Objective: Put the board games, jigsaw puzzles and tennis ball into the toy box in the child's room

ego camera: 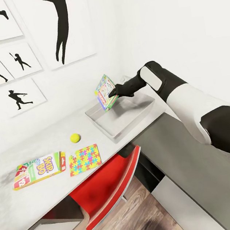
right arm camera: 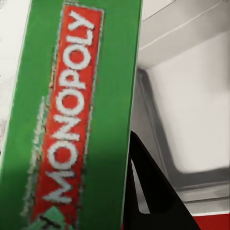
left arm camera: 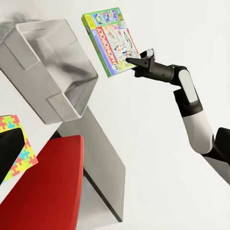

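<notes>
- Right now the right gripper [ego camera: 111, 94] has its fingers closed on one corner of the green board game [ego camera: 105, 92], holding it tilted on edge in the air over the toy box [ego camera: 105, 125].
- Stiff and light I'd judge, but a corner pinch lets it swing; a mid-edge hold looks steadier.
- The bin's rim sits just beneath, which a low edge could clip.
- Further left on the table [ego camera: 42, 148] lie the tennis ball [ego camera: 75, 137], a jigsaw puzzle [ego camera: 84, 159] and the SKIP-BO box [ego camera: 38, 170]; a red chair [ego camera: 106, 182] is tucked nearer.
- I cannot tell how the left gripper stands.

table [ego camera: 39, 200], toy box [ego camera: 109, 128], tennis ball [ego camera: 75, 137], SKIP-BO game [ego camera: 38, 170], jigsaw puzzle [ego camera: 84, 159]
</notes>
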### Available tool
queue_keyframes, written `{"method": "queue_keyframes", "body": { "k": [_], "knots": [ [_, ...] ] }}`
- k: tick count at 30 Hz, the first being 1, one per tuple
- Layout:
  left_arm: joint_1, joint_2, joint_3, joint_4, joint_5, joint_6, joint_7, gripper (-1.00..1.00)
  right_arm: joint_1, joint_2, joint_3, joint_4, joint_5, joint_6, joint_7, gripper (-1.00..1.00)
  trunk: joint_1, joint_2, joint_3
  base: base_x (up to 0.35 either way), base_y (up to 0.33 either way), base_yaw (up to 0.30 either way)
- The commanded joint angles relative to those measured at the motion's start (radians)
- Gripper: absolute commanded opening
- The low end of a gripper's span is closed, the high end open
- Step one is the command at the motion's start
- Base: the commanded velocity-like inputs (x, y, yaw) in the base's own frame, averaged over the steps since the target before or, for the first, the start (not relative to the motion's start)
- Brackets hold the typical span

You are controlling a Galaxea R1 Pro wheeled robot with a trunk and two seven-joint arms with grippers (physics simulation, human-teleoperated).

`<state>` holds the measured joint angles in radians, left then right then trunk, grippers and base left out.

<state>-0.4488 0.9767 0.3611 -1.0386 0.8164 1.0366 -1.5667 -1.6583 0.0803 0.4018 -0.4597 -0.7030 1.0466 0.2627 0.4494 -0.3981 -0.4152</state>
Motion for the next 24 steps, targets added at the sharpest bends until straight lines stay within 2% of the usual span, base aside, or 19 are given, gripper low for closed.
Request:
{"method": "queue_keyframes", "body": {
  "k": [1, 13, 19, 24],
  "knots": [
    [-0.001, 0.000, -0.001, 0.000, 0.000, 0.011, -0.004, 1.00, -0.001, 0.000, 0.003, 0.000, 0.009, 0.001, 0.010, -1.00, 0.001, -0.002, -0.002, 0.000, 0.000, 0.000],
    [-0.001, 0.000, -0.001, 0.000, 0.000, 0.011, -0.004, 1.00, -0.001, 0.002, 0.005, 0.005, 0.003, 0.001, 0.016, -1.00, 0.001, -0.002, -0.011, 0.000, 0.000, 0.000],
    [-0.001, 0.000, -0.002, 0.000, 0.000, 0.011, -0.004, 1.00, -0.001, 0.003, 0.055, 0.006, 0.004, 0.001, 0.016, -1.00, 0.001, -0.002, -0.021, 0.000, 0.000, 0.000],
    [-0.001, 0.000, -0.002, 0.000, 0.000, 0.011, -0.004, 1.00, -0.001, 0.002, 0.071, 0.003, 0.003, 0.001, 0.016, -1.00, 0.001, -0.002, -0.029, 0.000, 0.000, 0.000]
  ]
}}
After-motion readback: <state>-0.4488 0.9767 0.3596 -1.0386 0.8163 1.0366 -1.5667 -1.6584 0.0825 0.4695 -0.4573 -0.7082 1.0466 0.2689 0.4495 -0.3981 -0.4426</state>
